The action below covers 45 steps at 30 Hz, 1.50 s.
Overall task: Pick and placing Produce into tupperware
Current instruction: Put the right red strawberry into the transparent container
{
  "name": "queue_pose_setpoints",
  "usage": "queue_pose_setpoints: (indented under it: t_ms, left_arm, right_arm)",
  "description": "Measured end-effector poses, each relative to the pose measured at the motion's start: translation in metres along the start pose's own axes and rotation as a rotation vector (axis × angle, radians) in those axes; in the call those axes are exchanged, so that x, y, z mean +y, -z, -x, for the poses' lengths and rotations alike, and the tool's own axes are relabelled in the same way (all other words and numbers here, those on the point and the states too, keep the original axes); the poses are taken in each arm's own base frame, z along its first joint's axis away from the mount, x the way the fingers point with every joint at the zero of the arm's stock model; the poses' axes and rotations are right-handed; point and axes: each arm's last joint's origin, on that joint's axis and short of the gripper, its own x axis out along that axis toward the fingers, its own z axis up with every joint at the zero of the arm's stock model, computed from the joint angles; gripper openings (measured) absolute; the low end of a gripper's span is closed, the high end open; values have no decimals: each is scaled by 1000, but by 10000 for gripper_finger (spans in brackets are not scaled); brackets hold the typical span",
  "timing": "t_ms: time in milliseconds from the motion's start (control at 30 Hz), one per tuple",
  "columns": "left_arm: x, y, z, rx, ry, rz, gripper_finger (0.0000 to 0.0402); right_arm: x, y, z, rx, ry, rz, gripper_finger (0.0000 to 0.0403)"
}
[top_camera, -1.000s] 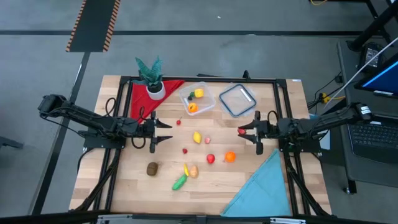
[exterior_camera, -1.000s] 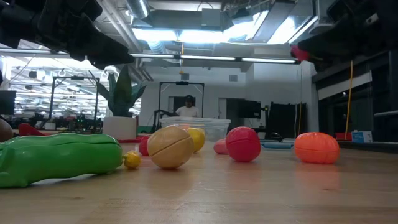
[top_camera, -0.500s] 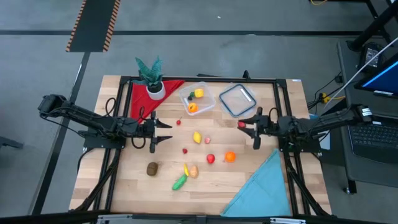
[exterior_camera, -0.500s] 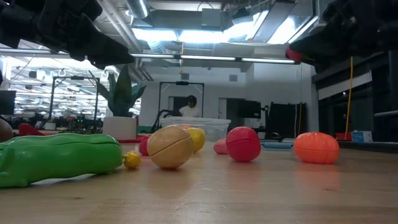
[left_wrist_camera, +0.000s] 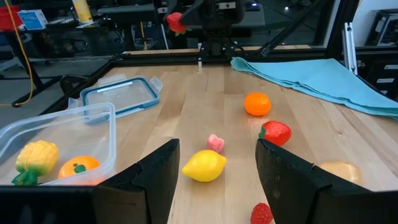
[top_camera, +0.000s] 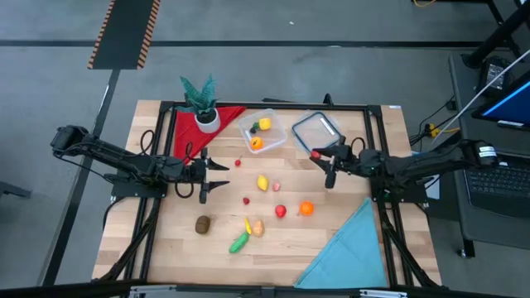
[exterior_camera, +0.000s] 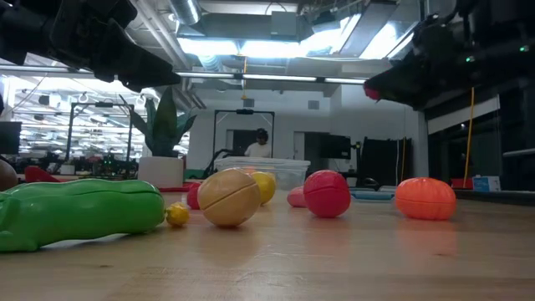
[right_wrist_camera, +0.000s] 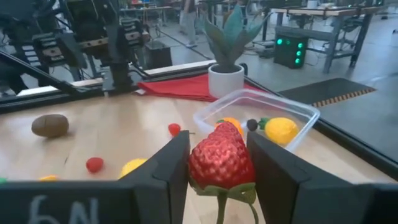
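My right gripper is shut on a red toy strawberry, held in the air just right of the clear tupperware. The tupperware holds a yellow piece and an orange piece. Loose produce lies mid-table: a lemon, an orange, a red strawberry, a brown kiwi and a green piece. My left gripper is open and empty at the left, level, pointing toward the table's right edge. My right gripper pinches the strawberry's two sides between its two fingers. The fingers lie about level and come from the table's right. The strawberry is lifted clear of the table, and its green leaf end shows under the red body.
The flat clear lid with a dark blue rim lies right of the tupperware, under my right gripper's far side. A potted plant stands on a red cloth at the far left. A light blue cloth lies at the near right.
My right gripper has carried the strawberry toward the table's left and far edges, closer to the tupperware, staying shut on it and clear of the table.
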Motion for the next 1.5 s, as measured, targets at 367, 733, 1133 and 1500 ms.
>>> queue_pose_setpoints:
  t_ms: [367, 733, 1133, 1500]
  left_arm:
    - [0, 0, 0, 0, 0, 0, 204]
    - [0, 0, 0, 2, -1, -1, 204]
    - [0, 6, 0, 59, -2, -12, 204]
    - [0, 7, 0, 74, -2, -17, 204]
  right_arm:
    - [-8, -13, -50, 54, 45, 80, 144]
    - [-35, -22, -117, 126, 11, 6, 144]
    - [-56, -38, -177, 164, -10, 23, 144]
    - [-68, -52, -194, 345, -22, 17, 144]
